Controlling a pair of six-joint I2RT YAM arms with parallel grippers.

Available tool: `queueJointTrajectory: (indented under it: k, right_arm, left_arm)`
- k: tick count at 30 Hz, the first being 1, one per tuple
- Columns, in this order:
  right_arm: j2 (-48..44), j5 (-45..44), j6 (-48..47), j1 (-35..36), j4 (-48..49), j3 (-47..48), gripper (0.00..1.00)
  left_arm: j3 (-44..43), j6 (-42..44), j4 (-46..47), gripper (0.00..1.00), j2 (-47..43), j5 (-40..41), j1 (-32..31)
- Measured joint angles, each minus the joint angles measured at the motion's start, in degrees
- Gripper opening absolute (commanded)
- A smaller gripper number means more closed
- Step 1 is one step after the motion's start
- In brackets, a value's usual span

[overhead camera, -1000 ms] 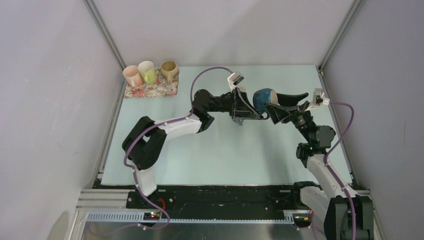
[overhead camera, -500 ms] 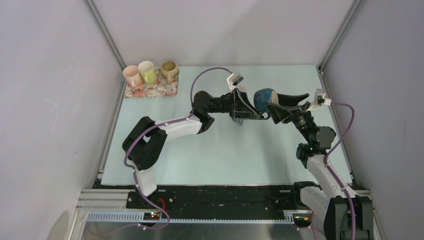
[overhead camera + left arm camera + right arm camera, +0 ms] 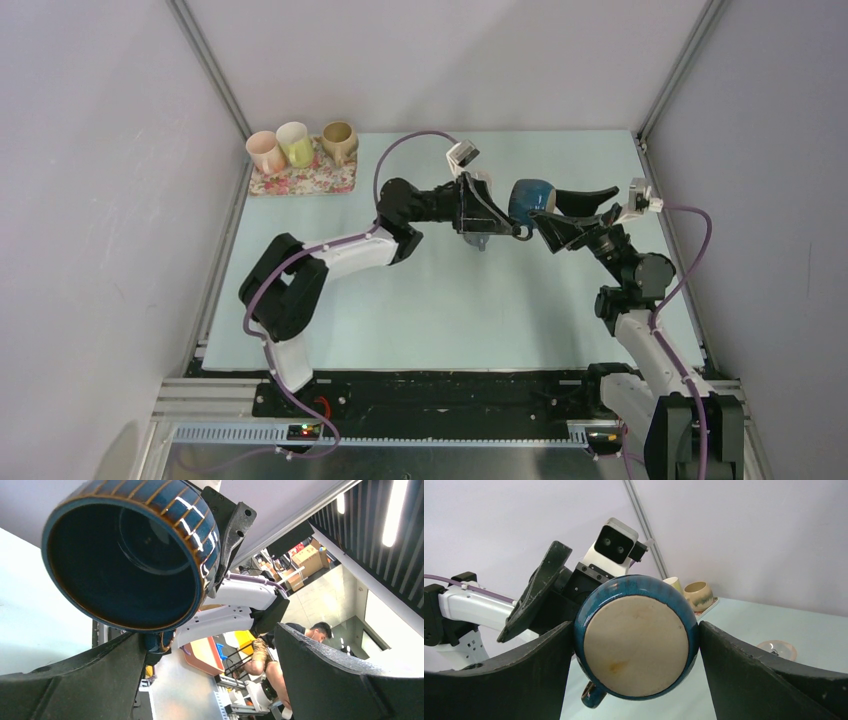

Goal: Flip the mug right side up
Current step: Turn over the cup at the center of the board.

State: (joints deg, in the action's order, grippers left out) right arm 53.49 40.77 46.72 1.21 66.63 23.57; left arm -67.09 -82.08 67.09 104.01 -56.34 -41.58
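The blue mug (image 3: 530, 197) hangs in the air above the middle of the table, lying on its side. My right gripper (image 3: 546, 205) is shut on it, one finger on each side of its body. In the right wrist view its cream base (image 3: 636, 640) faces the camera and its handle (image 3: 592, 695) points down. My left gripper (image 3: 506, 212) is open just left of the mug. In the left wrist view the mug's dark mouth (image 3: 125, 560) faces the camera, and the handle sits against the left finger (image 3: 100, 680).
A floral tray (image 3: 300, 182) at the back left corner holds three upright mugs: pink, yellow-green and tan. The tan one shows in the right wrist view (image 3: 697, 593). A small clear round thing (image 3: 777, 649) lies on the pale table (image 3: 450, 310). Metal frame posts stand at the back corners.
My left arm has drawn back a little to the left, away from the mug. The right gripper keeps its hold on the mug and has hardly moved.
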Motion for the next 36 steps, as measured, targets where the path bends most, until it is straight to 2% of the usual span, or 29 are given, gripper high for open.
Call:
queueJointTrajectory:
  k: [14,36]
  right_arm:
    - [-1.1,1.3,-0.3,-0.3,-1.0,0.0,0.0]
    - [-2.9,-0.1,2.5,-2.6,-1.5,-0.3,0.0]
  left_arm:
    - [1.4,0.3,0.2,0.98,-1.5,0.5,1.0]
    - [2.7,5.5,-2.0,0.98,-1.7,1.1,-1.7]
